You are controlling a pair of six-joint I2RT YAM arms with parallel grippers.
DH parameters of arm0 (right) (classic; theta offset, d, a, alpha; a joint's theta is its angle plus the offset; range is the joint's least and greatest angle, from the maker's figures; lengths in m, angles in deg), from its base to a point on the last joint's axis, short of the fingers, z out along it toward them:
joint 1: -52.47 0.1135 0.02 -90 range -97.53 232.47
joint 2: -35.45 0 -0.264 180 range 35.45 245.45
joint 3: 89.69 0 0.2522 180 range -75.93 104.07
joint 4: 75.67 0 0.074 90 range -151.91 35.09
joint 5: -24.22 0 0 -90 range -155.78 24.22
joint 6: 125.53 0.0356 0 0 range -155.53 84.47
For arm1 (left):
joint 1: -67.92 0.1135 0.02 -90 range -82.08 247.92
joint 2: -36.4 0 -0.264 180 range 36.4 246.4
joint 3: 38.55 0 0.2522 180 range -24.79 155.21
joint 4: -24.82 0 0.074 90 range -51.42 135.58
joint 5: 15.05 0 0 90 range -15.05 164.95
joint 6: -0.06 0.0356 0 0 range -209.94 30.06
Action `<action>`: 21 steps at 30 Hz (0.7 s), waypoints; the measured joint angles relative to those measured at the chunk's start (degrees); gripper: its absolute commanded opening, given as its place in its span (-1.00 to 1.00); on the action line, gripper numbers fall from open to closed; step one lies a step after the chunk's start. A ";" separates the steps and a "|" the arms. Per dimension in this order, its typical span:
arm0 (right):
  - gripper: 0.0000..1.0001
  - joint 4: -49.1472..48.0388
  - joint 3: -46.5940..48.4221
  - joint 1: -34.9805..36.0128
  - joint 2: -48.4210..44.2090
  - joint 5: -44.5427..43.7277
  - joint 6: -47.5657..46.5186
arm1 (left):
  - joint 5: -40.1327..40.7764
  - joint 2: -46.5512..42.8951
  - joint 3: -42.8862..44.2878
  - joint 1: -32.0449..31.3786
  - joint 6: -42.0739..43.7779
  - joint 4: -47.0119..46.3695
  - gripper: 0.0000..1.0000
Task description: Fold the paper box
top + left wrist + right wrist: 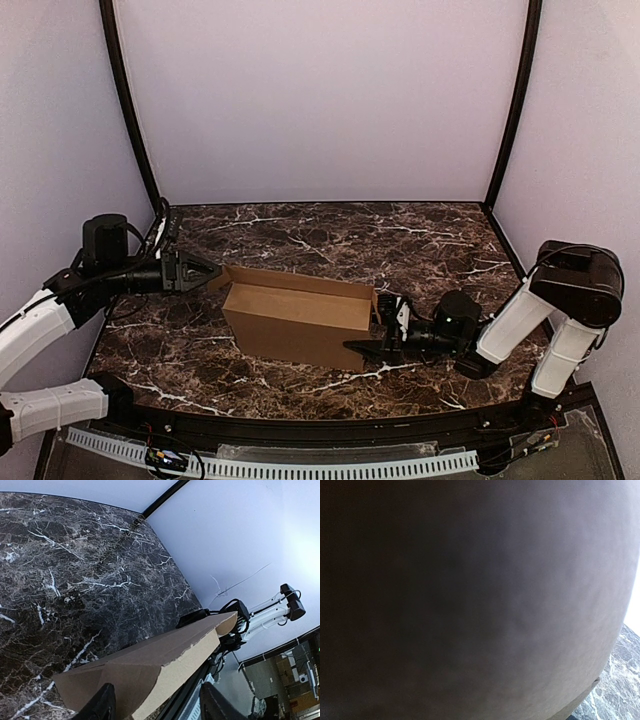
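Observation:
The paper box (300, 322) is a plain brown cardboard box lying lengthwise mid-table, its top open. In the top view my left gripper (205, 272) is at the box's left end flap. The left wrist view shows its dark fingers (102, 704) spread wide with the box's edge (150, 665) between them. The cardboard lies near the left finger and well clear of the right one. My right gripper (378, 325) is at the box's right end, one finger along the front wall. Blurred brown cardboard (470, 600) fills the right wrist view and hides those fingers.
The dark marble table (330, 230) is closed in by pale walls and black corner posts (128, 110). A perforated white strip (300, 468) runs along the near edge. My right arm (265, 615) shows beyond the box's far end in the left wrist view.

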 measured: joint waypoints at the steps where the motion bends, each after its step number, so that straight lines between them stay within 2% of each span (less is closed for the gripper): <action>1: 0.22 0.00 0.00 0.00 0.00 0.00 0.00 | 0.09 0.07 0.00 -0.20 0.02 0.22 -0.04; 4: 0.22 0.00 0.00 0.00 0.00 0.00 0.00 | 0.15 0.17 0.00 -0.76 0.17 0.90 -0.14; 21: 0.22 -0.24 0.37 0.00 0.55 0.00 0.26 | 3.37 1.86 0.02 -4.94 0.00 0.96 -0.18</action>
